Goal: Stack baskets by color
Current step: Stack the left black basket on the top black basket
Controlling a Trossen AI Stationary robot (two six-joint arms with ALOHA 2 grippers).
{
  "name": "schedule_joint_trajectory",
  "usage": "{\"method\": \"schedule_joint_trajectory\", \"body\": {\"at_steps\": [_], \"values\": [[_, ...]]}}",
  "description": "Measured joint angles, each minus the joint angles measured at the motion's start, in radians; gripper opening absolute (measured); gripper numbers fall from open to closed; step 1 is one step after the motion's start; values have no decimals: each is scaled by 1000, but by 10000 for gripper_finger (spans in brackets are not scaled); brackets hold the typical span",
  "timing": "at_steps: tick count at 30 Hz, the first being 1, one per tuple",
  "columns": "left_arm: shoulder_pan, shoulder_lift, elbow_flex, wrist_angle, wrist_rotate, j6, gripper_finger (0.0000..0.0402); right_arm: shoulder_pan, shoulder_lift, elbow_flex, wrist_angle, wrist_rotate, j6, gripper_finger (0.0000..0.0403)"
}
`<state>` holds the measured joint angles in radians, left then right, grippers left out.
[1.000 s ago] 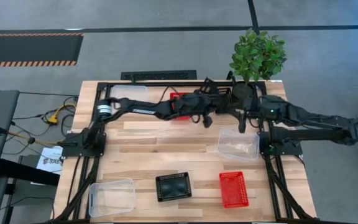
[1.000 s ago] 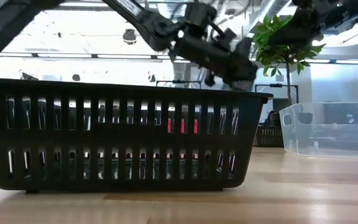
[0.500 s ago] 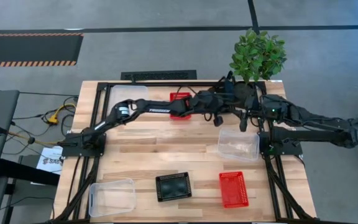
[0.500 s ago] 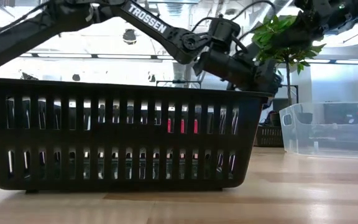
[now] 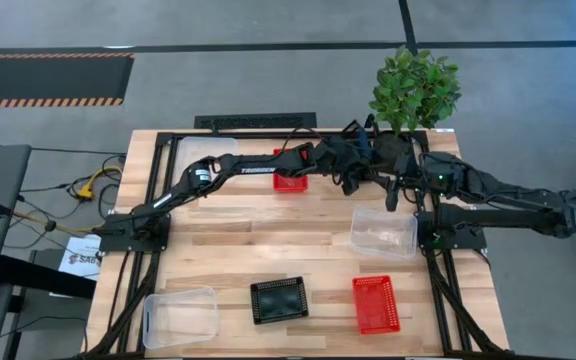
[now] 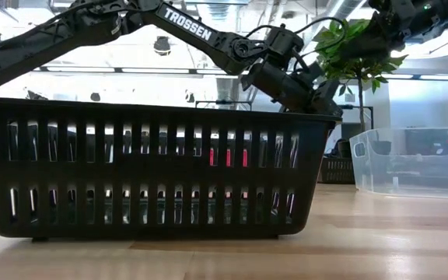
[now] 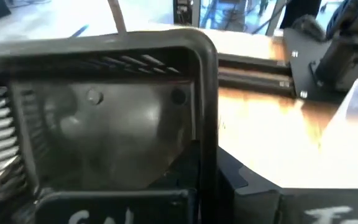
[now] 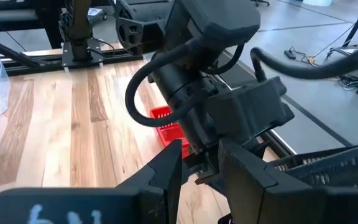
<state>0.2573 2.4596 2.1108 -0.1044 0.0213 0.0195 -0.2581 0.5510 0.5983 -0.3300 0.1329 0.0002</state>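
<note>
My left gripper point(image 5: 358, 166) reaches along the table's far edge, close to the potted plant point(image 5: 413, 85), and is shut on a black mesh basket point(image 7: 104, 118), also seen in the right wrist view point(image 8: 331, 165). My right gripper point(image 5: 389, 197) hangs open and empty just to its right. A second black basket point(image 5: 278, 300), a red basket point(image 5: 376, 304) and a clear basket point(image 5: 180, 317) stand on their bottoms along the near edge. Another red basket point(image 5: 289, 181) sits at the far middle, partly under the left arm. A clear basket point(image 5: 383, 232) stands mid right. My left gripper has the black basket by one side wall, just below a rim corner point(image 7: 207, 134). The wall runs down between the shut fingers point(image 7: 194, 177), one on the inner face and one on the outer. The basket stands upright on the table.
The plant's dark pot point(image 5: 395, 148) stands at the far right corner. The right arm point(image 5: 488, 190) lies across the right side, close to the left gripper. A black frame rail point(image 7: 260, 74) runs along the far edge. Bare wood point(image 5: 268, 235) shows in the middle.
My left gripper, shut all along, has moved along the far edge toward the table's right and the plant, sinking a little and tipping further down. The red basket at the far middle has come more into view behind the arm.
</note>
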Motion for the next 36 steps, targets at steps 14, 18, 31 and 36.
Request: {"method": "schedule_joint_trajectory", "body": {"at_steps": [14, 18, 31, 36], "values": [[-1, -1, -3, -64, -6, 11, 0, 0, 0, 0, 17, 0, 0, 127], [-1, -1, -3, -64, -6, 13, 0, 0, 0, 0, 18, 0, 0, 127], [-4, -1, -3, -63, -6, 13, 0, 0, 0, 0, 18, 0, 2, 127], [-5, -1, -3, -62, -5, 14, 11, 0, 0, 0, 18, -1, 2, 127]]}}
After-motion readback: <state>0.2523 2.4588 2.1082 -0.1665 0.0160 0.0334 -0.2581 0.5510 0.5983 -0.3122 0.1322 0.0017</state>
